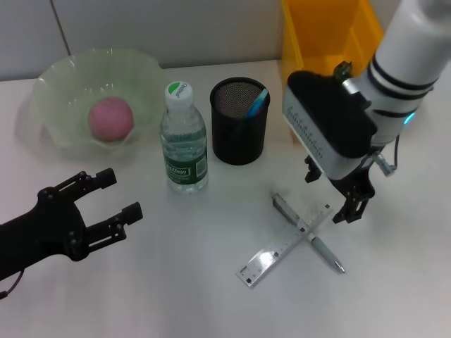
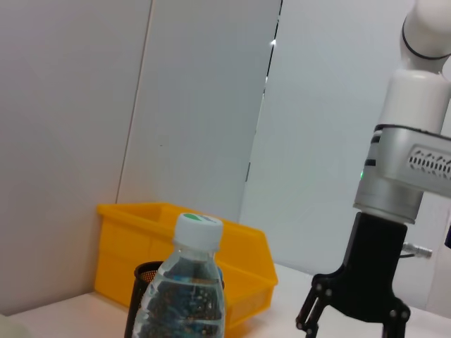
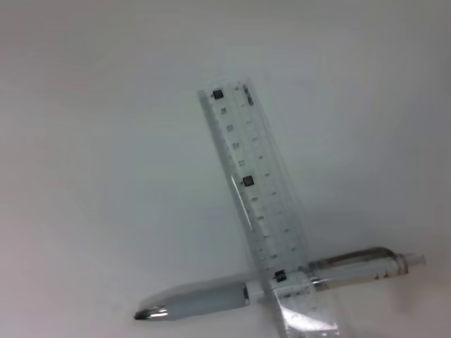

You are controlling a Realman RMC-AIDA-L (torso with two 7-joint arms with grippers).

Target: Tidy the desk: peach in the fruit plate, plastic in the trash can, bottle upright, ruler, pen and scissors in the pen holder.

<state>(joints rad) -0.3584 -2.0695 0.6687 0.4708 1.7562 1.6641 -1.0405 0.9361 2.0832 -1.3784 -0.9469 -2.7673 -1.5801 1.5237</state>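
One ruler (image 1: 284,246) crossing one pen (image 1: 308,233) at 5 o'clock on bench (image 1: 176,282); right gripper (image 1: 340,195) just beside — fingers apart, empty. Left gripper (image 1: 113,205) at 8 o'clock — fingers spread, empty. One bottle (image 1: 182,139) upright.

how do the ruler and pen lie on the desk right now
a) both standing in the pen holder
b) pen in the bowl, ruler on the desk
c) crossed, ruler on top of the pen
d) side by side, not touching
c: the clear ruler lies across the pen, forming an X on the desk, and the right wrist view shows the ruler passing over the pen's barrel.
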